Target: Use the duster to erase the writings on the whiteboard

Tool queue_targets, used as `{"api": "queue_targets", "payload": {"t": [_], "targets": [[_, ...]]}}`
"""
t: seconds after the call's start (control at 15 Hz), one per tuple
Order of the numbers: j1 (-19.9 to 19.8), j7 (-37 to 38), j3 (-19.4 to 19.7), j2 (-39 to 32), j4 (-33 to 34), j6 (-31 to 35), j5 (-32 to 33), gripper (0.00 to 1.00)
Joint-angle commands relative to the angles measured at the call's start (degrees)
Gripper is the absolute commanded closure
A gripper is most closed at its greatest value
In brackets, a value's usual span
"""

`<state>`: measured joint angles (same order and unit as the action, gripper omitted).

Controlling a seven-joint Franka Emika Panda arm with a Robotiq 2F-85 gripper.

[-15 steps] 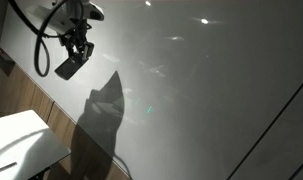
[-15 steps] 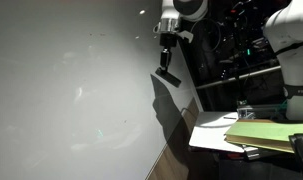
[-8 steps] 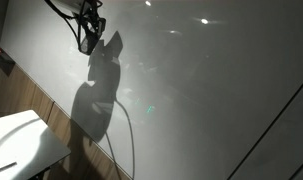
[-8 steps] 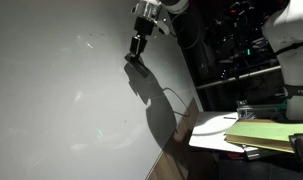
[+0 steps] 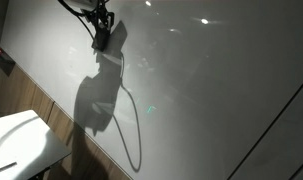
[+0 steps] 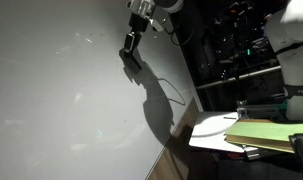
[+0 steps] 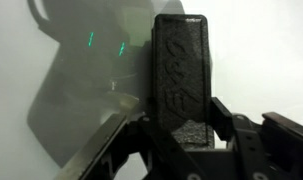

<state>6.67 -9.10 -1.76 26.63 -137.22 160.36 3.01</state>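
Observation:
The whiteboard (image 5: 211, 90) is a large glossy grey-white board filling both exterior views (image 6: 61, 90). My gripper (image 5: 102, 36) is high up at the board and shut on the duster (image 7: 181, 75), a dark flat block that stands between the jaws in the wrist view. In an exterior view the gripper (image 6: 131, 48) holds the duster (image 6: 130, 53) close to or against the board. The duster (image 5: 115, 36) also shows at the gripper's tip. The writings cannot be made out; only faint smudges and glare show.
A small dark reddish piece (image 5: 3, 60) is fixed at the board's edge. A white tabletop (image 5: 21, 140) stands below. A thick yellow-green block (image 6: 256, 133) and dark equipment (image 6: 241, 50) stand beside the board. A cable (image 5: 136, 130) hangs from the arm.
The gripper with the duster has moved up and further across the board, away from the board's edge. Its shadow has shifted with it.

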Motion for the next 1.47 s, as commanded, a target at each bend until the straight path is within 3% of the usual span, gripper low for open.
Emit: {"api": "queue_targets", "payload": {"t": [0.0,0.33,0.6,1.4], "targets": [[-3.03,1.29,-0.83,-0.68,8.04,-1.22,2.67,0.7],[-3.54,3.27,-2.34,-0.13,12.9,-3.32,2.84,0.7],[-4.2,6.79,-4.87,-1.26,12.83,-1.97,3.23,0.7],[-5.0,20.44,-18.24,-7.42,16.17,0.92,7.34,0.7]]}}
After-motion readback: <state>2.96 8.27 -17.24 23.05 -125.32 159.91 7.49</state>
